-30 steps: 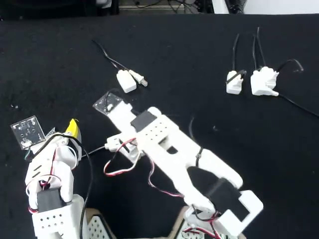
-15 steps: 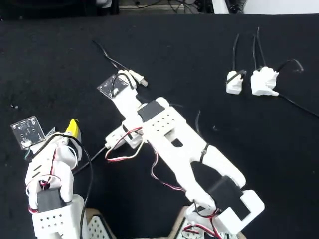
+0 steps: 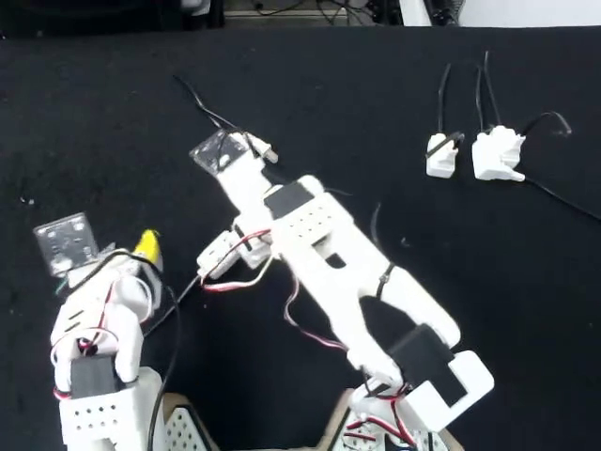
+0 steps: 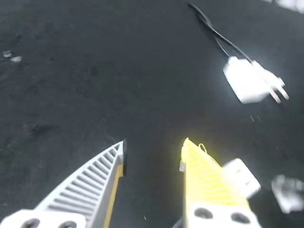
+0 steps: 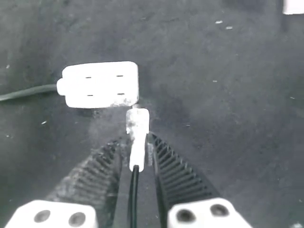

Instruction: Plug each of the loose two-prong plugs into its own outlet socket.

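A white outlet block (image 5: 101, 84) with two pairs of slots lies on the black table; it also appears in the left wrist view (image 4: 244, 85). Beside it lies a loose two-prong plug (image 4: 270, 84), bare prongs out (image 3: 266, 149). My right gripper (image 5: 137, 140) is shut on another white plug (image 5: 137, 124) with a black cord, whose tip is just short of the block. From above, the right gripper (image 3: 225, 155) hangs over the block. My left gripper (image 4: 154, 142) is open and holds nothing, at the near left (image 3: 103, 242).
At the far right lie two more white plug pieces (image 3: 440, 156) (image 3: 499, 155) with black cords running to the back edge and off to the right. The right arm (image 3: 329, 258) stretches diagonally across the table's middle. Bare black cloth (image 3: 113, 122) lies at the far left.
The right arm has stretched toward the back, carrying its plug to the outlet block. The left gripper has shifted slightly.
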Available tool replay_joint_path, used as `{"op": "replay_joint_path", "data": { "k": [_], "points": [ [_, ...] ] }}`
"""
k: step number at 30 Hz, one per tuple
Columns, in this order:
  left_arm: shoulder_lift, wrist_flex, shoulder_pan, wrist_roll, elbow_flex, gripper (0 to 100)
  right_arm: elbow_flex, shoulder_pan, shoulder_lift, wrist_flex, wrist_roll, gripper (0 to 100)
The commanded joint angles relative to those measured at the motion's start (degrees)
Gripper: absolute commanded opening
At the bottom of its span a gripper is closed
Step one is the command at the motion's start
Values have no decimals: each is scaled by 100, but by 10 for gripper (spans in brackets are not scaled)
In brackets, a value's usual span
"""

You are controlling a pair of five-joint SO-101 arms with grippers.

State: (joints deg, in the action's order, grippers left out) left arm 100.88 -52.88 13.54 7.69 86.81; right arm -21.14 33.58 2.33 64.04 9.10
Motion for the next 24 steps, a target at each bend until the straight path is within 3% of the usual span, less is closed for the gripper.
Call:
{"op": "replay_joint_path", "data": {
  "k": [1,11,19,24],
  "points": [
    [-826,79,-514,-387,-593,210,602,-264,189,466,158,11],
    [-3253,747,-585,-475,-1314,210,1481,-651,215,1477,325,11],
    [-4360,2084,-1323,-440,-1077,210,1420,-651,268,1741,316,11],
    [-4958,2857,-1411,-105,-1077,210,1341,-677,268,1767,316,11]
  ]
}}
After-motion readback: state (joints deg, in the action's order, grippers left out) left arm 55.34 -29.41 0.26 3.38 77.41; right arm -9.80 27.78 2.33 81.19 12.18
